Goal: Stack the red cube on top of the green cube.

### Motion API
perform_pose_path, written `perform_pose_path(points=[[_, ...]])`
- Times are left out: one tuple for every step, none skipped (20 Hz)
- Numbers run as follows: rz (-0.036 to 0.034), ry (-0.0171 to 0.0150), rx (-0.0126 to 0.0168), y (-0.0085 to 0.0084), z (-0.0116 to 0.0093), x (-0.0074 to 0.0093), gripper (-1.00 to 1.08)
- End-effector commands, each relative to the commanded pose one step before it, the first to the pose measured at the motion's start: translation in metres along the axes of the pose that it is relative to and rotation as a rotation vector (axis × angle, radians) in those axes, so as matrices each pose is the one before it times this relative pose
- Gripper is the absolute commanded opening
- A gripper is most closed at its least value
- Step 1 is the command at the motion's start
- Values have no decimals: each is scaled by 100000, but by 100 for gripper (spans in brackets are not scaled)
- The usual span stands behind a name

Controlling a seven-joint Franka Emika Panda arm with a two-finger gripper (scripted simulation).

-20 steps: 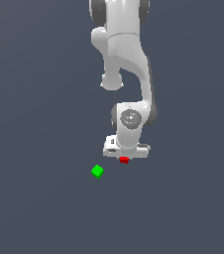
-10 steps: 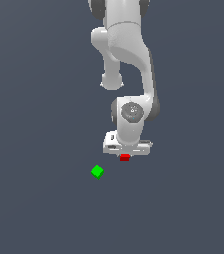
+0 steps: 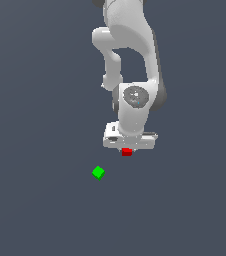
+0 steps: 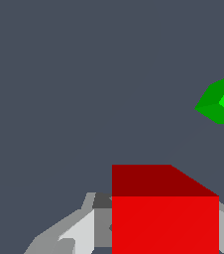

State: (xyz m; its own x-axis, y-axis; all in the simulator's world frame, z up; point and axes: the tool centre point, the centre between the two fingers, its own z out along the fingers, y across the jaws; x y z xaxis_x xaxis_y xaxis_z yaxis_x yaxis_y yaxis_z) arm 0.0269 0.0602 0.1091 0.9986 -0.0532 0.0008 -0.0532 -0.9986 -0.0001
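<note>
Open bench lies all around the green cube; nothing stands between it and the pincer.

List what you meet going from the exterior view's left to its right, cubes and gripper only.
Small bright-green cube → small bright-red cube, sitting directly under the white gripper. The gripper overlaps the red cube, so the two share one place in the order.
</note>
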Motion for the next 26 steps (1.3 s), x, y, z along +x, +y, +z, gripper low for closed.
perform_pose_path(points=[[-2,-88,-15,-2,-809,17,-100],[0,0,0,-4,-162,25,-100],[0,0,0,-3,-92,18,-100],[0,0,0,-1,-29,7,-100],[10,96,16,5,151,7,-100],[0,0,0,36,17,21,-100],[0,0,0,108,50,62,-100],[0,0,0,179,82,102,-100],[0,0,0,247,114,142,-100],[0,0,0,312,144,179,-100],[0,0,0,372,172,214,-100],[0,0,0,428,198,247,-100],[0,0,0,479,221,278,-100],[0,0,0,525,243,306,-100],[0,0,0,566,262,331,-100],[0,0,0,601,278,355,-100],[0,0,0,632,293,375,-100],[0,0,0,658,305,394,-100],[0,0,0,679,315,411,-100],[0,0,0,697,324,425,-100],[0,0,0,712,331,438,-100],[-38,-44,-38,674,357,439,-100],[0,0,0,633,294,398,-100],[0,0,0,563,261,361,-100],[0,0,0,499,232,326,-100],[0,0,0,443,206,295,-100]])
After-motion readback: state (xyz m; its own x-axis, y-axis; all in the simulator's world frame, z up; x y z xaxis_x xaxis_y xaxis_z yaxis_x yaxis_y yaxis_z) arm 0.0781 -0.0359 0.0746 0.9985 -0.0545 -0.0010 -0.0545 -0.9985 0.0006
